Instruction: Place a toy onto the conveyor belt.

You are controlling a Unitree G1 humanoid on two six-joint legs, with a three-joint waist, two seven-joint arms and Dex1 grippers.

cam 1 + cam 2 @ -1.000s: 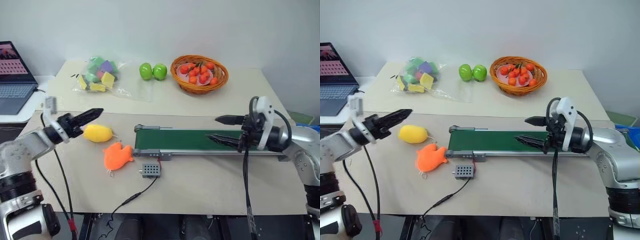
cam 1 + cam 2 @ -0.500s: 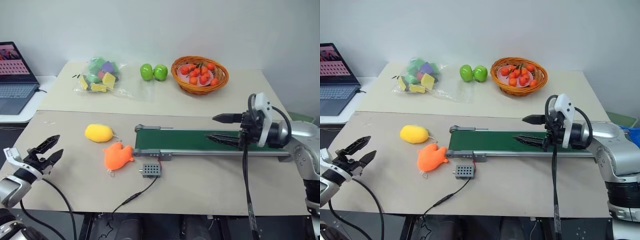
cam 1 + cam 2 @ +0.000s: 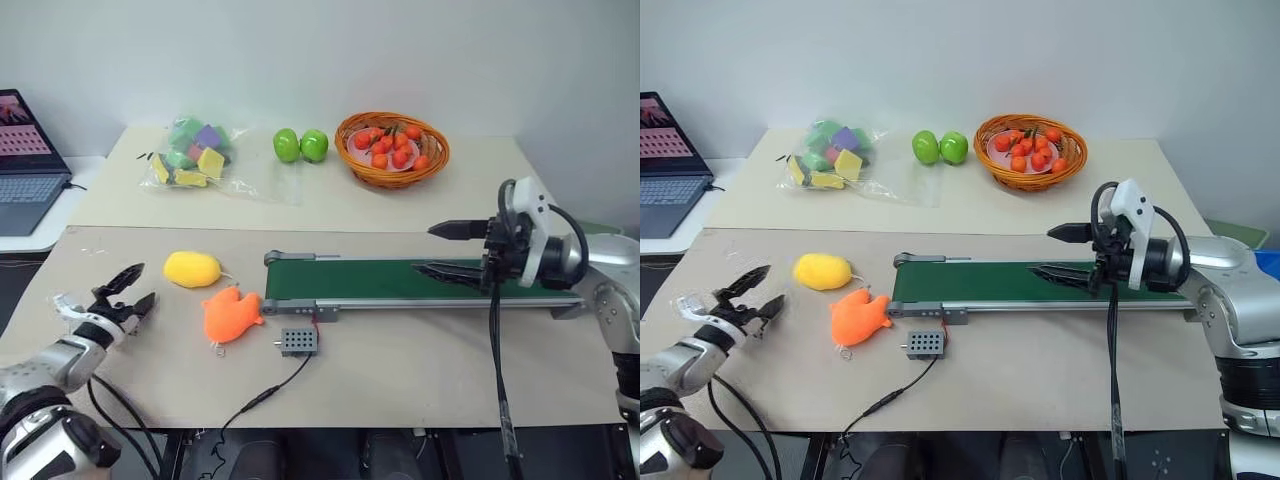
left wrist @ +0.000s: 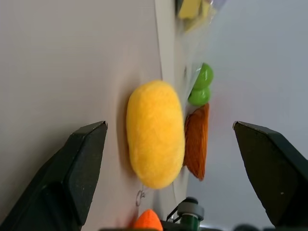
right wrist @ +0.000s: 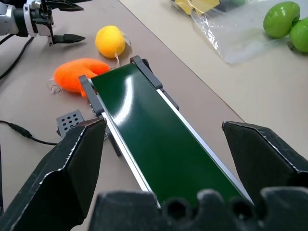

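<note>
The toy, a yellow lemon-shaped plush (image 3: 193, 268), lies on the table mat just left of the conveyor belt (image 3: 400, 280), apart from it. My left gripper (image 3: 140, 284) is open, low over the mat to the left of the toy, and points at it across a short gap. In the left wrist view the toy (image 4: 155, 139) sits ahead, between the two spread fingers (image 4: 82, 159). My right gripper (image 3: 424, 250) is open and empty, hovering over the belt's right half. The green belt (image 5: 154, 144) runs away from it toward the toy (image 5: 110, 41).
An orange fish plush (image 3: 232, 314) lies in front of the toy, by the belt's left end. A grey control box (image 3: 301, 341) with a cable sits before the belt. Green apples (image 3: 300, 145), a fruit basket (image 3: 392, 148), a bag of foam blocks (image 3: 190, 155) and a laptop (image 3: 25, 150) are behind.
My left gripper has dropped from just above the toy's left side to low over the mat, farther left, and rolled; it stays open. The right gripper has held still.
</note>
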